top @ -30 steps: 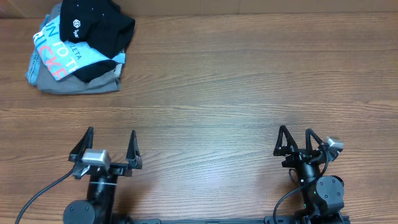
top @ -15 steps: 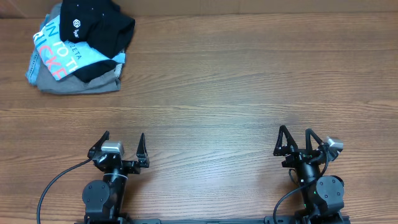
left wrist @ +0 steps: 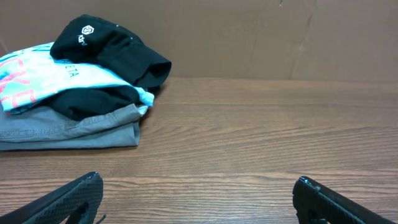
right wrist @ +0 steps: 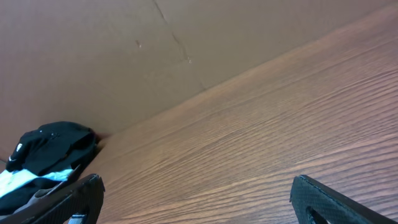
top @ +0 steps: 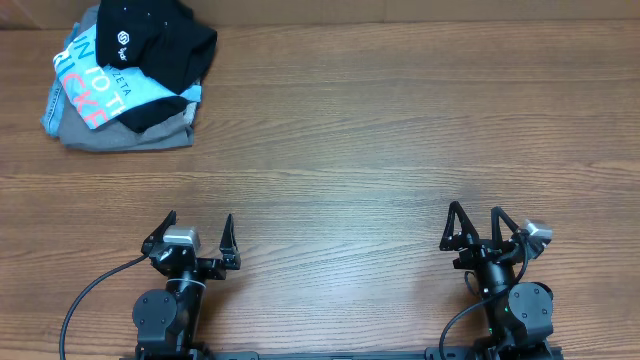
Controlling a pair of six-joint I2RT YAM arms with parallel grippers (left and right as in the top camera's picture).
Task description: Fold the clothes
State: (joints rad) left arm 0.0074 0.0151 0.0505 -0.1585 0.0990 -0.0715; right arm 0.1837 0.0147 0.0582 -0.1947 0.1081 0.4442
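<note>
At near edge, I'm holding left gripper (top: 199,218), right gripper (top: 476,210) wide open, empty; black T-shirt (top: 165,40) is lying atop far-left pile (top: 125,133).

The right gripper (right wrist: 196,198) hangs over a wood-grain surface (right wrist: 267,118), its jaws spread wide, one dark tip in each lower corner. At far left, against a plain brown wall (right wrist: 124,43), a crumpled black T-shirt (right wrist: 53,146) lies on a light blue shirt (right wrist: 18,182).

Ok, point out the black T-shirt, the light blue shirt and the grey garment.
black T-shirt (top: 172,45), overhead view, its crumpled middle.
light blue shirt (top: 92,86), overhead view, its printed front.
grey garment (top: 130,138), overhead view, its exposed lower edge.
</note>
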